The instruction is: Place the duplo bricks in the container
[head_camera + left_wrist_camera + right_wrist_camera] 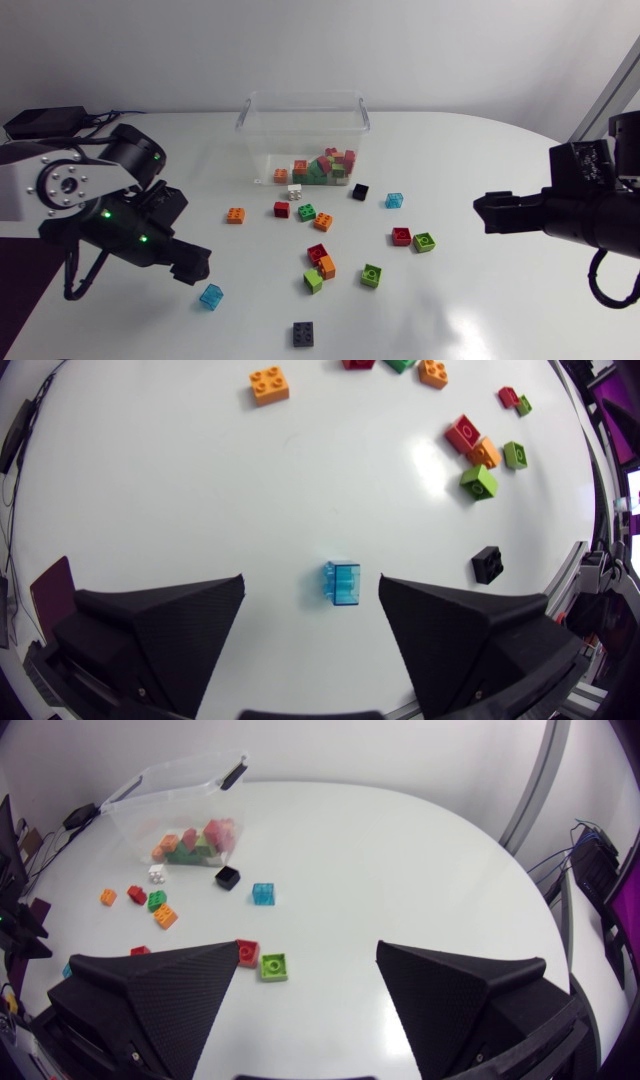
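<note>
The white table (480,300) fills most of the head view. My left arm (90,200) comes in from the left edge at mid-height. My right arm (590,210) comes in from the right edge at about the same height.

A clear plastic container (262,140) stands at the upper middle of the frame. A pile of bricks (325,168), red, green and orange, lies inside it against its front right corner.

The left gripper (311,584) sits in the lower left of the head view with its fingers spread wide. In the left wrist view a clear blue brick (342,582) lies on the table between them, nearer one finger and touching neither. The right gripper (308,952) is at the right of the frame, well apart from the bricks, also spread wide and holding nothing.

The other loose bricks are scattered across the middle of the frame in front of the container. An orange brick (235,215) lies left of centre. A red brick (282,209), a green brick (306,212) and a second orange brick (323,221) form a short row. A black brick (360,191) and a blue brick (394,200) lie to the right of that row. A red and lime pair (412,239) lies lower right of them. A small cluster (320,267) sits at centre. A dark brick (303,333) lies alone at the bottom edge.
</note>
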Available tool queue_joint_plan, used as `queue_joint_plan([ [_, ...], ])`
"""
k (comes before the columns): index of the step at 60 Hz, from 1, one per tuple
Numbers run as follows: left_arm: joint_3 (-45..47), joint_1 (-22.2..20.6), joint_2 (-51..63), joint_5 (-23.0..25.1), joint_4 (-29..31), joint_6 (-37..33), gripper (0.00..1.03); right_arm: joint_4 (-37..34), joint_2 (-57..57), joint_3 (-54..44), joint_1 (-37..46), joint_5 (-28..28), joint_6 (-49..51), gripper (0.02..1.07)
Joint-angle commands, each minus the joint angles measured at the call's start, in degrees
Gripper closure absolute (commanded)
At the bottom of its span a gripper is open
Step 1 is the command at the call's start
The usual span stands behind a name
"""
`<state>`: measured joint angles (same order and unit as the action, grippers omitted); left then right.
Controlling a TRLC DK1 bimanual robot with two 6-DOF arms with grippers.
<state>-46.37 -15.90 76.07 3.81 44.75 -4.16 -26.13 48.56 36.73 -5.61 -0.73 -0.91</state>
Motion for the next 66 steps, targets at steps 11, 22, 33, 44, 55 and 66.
queue_joint_plan([
  [11,-1.79,-4.75,7.42,-0.03,0.78,-0.58,0.26,-2.43,4.35,2.91,-0.37,-1.99,6.97,0.07],
  [22,-2.06,-5.37,12.78,-2.23,-0.37,-0.49,0.31,-3.23,7.34,2.82,-0.46,-1.99,8.64,0.07],
  [33,-1.44,-5.37,15.25,-2.32,-2.3,-0.41,0.42,-3.14,7.69,2.29,-1.25,-1.55,9.17,0.07],
  [44,-1.36,-5.63,16.83,-2.23,-3.71,0.56,0.63,-2.52,7.96,1.77,-1.69,-0.32,9.17,0.07],
  [55,-0.56,-6.95,18.23,-2.23,-3.62,0.91,0.67,-2.52,8.31,1.5,-1.78,-0.23,9.17,0.07],
  [66,0.31,-7.57,16.83,-1.88,-3.18,0.38,0.83,-2.43,10.77,1.33,-3.89,-0.32,9.78,0.12],
])
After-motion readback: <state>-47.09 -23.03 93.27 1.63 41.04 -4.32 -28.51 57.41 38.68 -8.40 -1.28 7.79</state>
